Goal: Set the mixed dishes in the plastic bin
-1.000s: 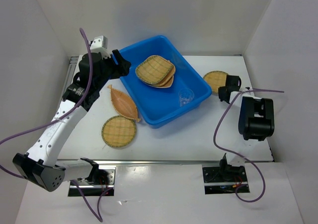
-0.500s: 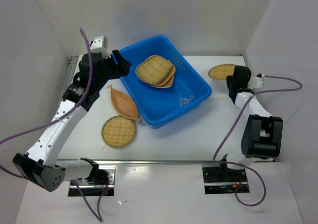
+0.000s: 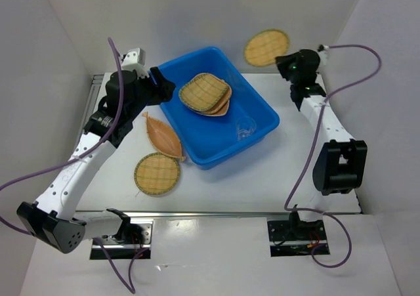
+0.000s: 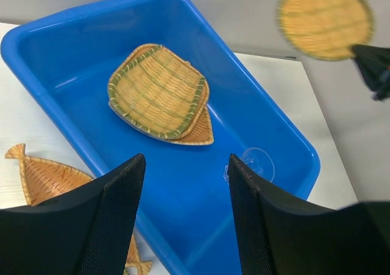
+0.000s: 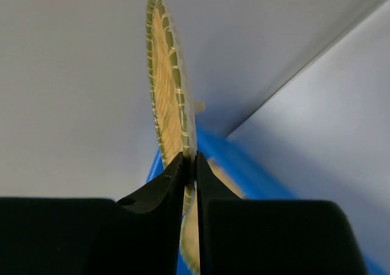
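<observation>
Fingers of the right arm clench the rim of the round woven tray, which stands edge-on above them. Left fingers hang released and empty; the blue plastic bin lies just beyond them.

Bright, even overhead light: you see soft shadows on the tabletop and blur on the round tray.

**Left arm**: runs from its near base to the far left, elbow bent. Left hand points rightward, fingers spread apart, nothing between them.

**Right arm**: extended to the far side, wrist raised. Right hand has its fingers pinched on the rim of a round tray.
</observation>
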Robot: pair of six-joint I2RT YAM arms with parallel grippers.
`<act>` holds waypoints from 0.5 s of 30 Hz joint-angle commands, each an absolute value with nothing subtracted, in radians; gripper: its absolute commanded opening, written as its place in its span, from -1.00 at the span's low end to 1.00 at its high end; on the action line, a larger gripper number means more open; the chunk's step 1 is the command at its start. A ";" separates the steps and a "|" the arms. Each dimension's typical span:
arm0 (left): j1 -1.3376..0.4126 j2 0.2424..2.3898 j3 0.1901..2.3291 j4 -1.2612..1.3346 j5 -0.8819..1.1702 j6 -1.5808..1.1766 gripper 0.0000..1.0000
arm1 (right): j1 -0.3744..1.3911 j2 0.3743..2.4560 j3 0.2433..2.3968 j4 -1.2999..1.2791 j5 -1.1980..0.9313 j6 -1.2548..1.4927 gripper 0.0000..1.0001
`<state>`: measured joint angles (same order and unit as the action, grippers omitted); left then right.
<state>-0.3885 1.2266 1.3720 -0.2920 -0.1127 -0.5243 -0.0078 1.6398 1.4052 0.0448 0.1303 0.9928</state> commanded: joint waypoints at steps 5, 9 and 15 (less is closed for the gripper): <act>-0.391 1.200 1.321 -0.244 -0.098 -0.526 0.39 | 0.204 1.894 1.625 0.000 -0.288 0.855 -0.98; -0.391 1.189 1.299 -0.244 -0.107 -0.526 0.42 | 0.282 2.025 1.776 -0.106 -0.348 0.786 -0.98; -0.391 1.170 1.290 -0.244 -0.107 -0.526 0.42 | 0.336 2.150 1.904 -0.158 -0.368 0.785 -0.98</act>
<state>-0.3889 1.2118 1.2953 -0.2844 -0.1070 -0.5270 0.3210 2.1551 1.7897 -0.1665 -0.3187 0.8150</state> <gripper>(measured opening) 0.708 0.139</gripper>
